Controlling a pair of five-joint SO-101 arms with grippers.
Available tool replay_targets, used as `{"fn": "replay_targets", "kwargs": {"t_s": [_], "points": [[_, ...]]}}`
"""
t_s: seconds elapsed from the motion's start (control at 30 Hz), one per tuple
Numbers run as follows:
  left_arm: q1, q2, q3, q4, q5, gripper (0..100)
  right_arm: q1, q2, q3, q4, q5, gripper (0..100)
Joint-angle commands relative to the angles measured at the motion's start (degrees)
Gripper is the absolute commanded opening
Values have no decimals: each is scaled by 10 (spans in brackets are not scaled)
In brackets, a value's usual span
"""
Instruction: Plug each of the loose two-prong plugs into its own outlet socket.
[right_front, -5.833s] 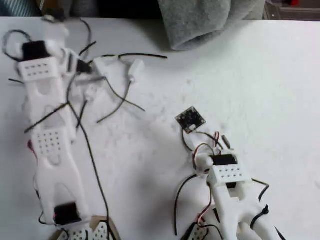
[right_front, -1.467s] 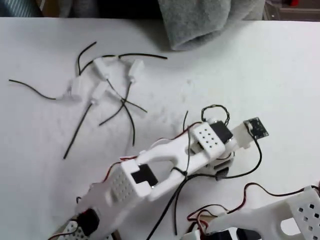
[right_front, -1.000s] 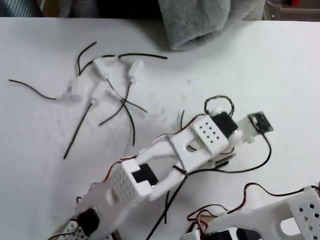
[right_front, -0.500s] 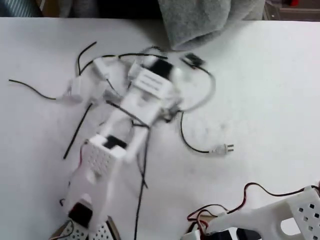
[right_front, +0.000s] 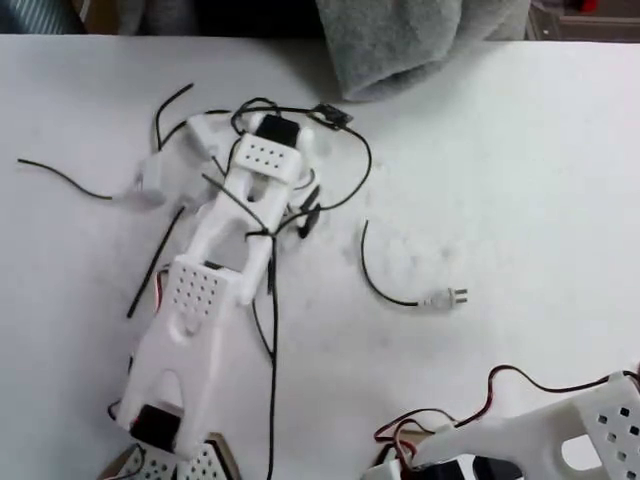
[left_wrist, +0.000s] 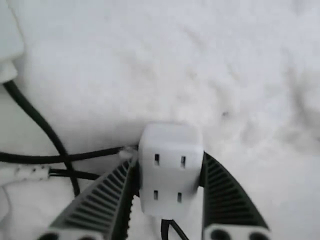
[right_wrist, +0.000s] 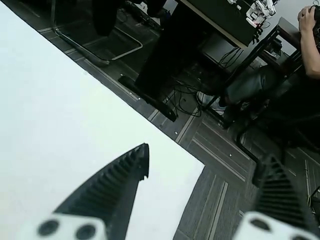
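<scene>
- Left gripper (left_wrist: 169, 161): narrow spread, fingers pressed against both sides of a socket (left_wrist: 170, 175).
- Socket: white block with two pairs of slots facing the wrist camera and a black cord at its end. It rests on the table (left_wrist: 225, 60).
- Right gripper (right_wrist: 207, 155): spread wide, holding nothing, above the table edge.
- Plug (right_front: 446, 297): white, two prongs, black cord. It lies loose mid-table, well apart from the left gripper.

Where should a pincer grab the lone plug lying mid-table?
Probably the plug by its white body, just behind the prongs, coming down from above and closing across its sides. It lies flat on the table, its cord trailing from the other end, so the prongs stay free.
</scene>
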Motion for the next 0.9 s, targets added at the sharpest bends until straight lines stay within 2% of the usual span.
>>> {"fn": "replay_targets", "kwargs": {"t_s": [0.0,0.13,0.3,0.4,0.6,0.77,0.87], "points": [[-25,0,4,30,35,90,4,-3,-5,-12,1,335],[-18,-50,91,29,33,89,0,-3,-5,-12,1,335],[-3,-167,258,10,33,90,0,-1,-3,-12,1,335],[15,-246,389,-45,36,90,0,-1,-3,-12,1,335],[36,-414,629,-204,32,91,0,-4,12,-11,1,335],[13,-415,703,-280,-30,113,0,-3,29,-12,1,335],[1,-386,675,-255,-42,113,0,-2,34,-12,1,335]]}}
